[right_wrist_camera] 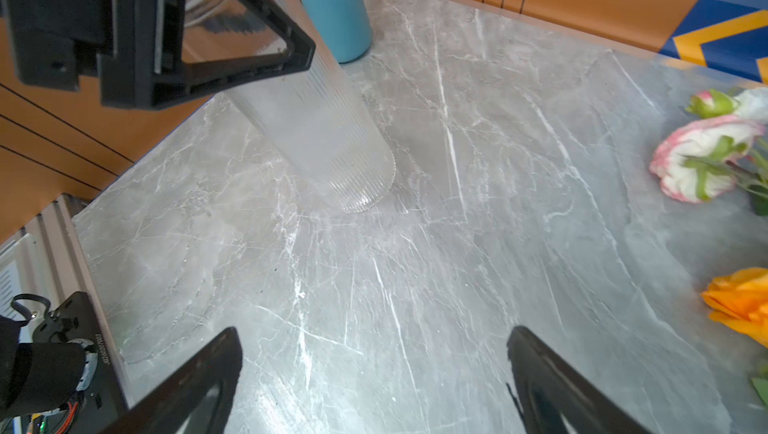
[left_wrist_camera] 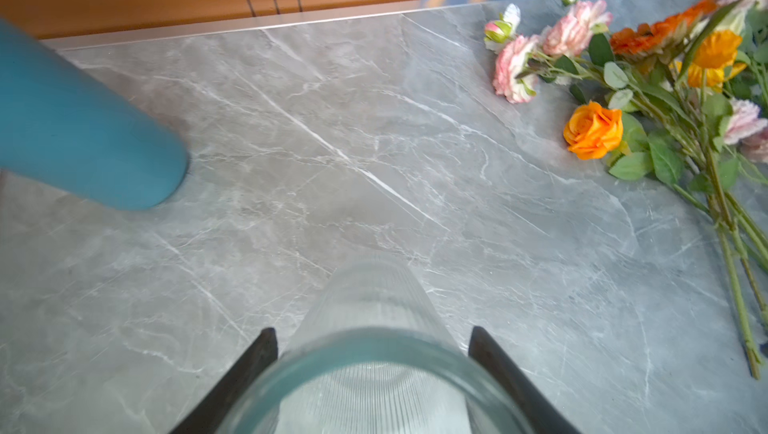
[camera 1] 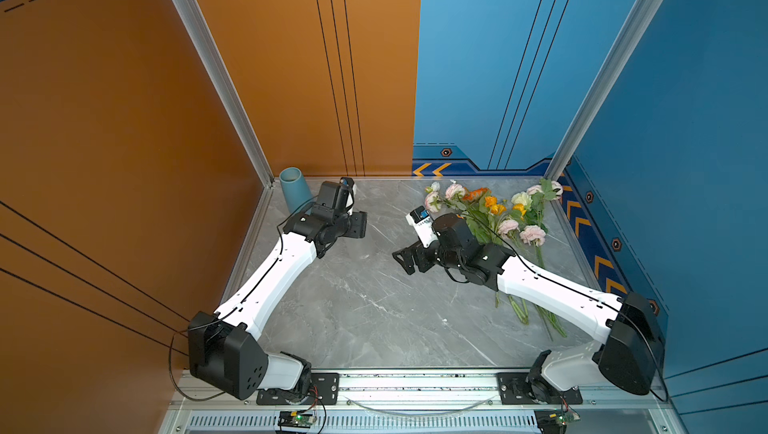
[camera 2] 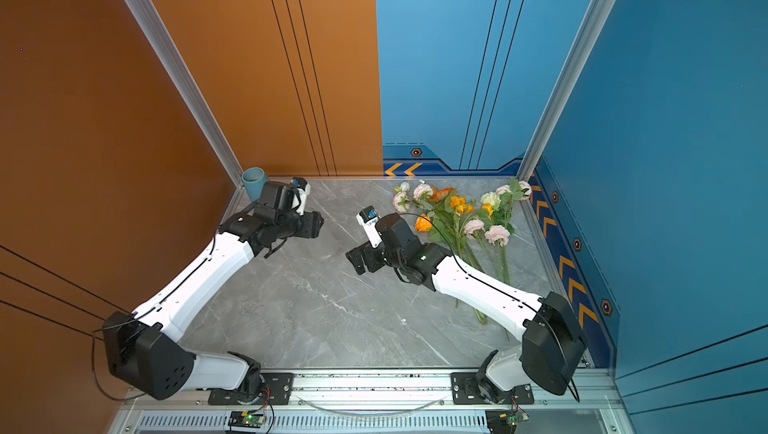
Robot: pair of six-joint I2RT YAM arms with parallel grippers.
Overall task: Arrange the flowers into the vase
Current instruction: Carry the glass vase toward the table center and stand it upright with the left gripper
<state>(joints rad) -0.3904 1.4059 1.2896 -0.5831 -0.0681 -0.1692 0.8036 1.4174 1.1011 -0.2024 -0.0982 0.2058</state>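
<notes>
A clear ribbed glass vase sits between the fingers of my left gripper, which is shut on it near the rim. From the right wrist view the vase looks to be held up off the tabletop, with the left gripper clamped round its upper part. Both top views hide this vase under the left gripper. The flowers lie in a loose bunch at the back right, blooms toward the back wall. My right gripper hangs open and empty over bare table, left of the flowers.
A blue vase stands in the back left corner, close behind the glass vase. Orange and blue walls close in the grey marble table on three sides. The right arm lies over the flower stems.
</notes>
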